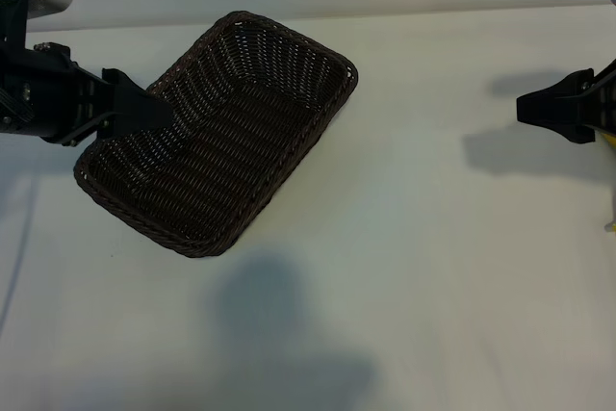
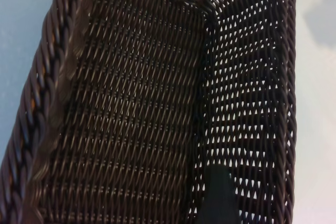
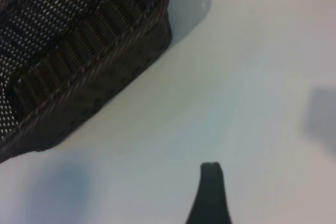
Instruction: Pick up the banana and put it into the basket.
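Exterior view: the basket [image 1: 217, 132] lies diagonally, lower-left to upper-right; both end effectors, left [image 1: 144, 108] and right [image 1: 539, 111], gape empty.

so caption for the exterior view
Empty basket on white table, left gripper over its rim, right gripper apart.

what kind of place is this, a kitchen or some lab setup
Most likely a robot test bench, not a kitchen: a bare white table, a lone wicker basket, and two black robot grippers, the left gripper over the basket and the right gripper at the edge.
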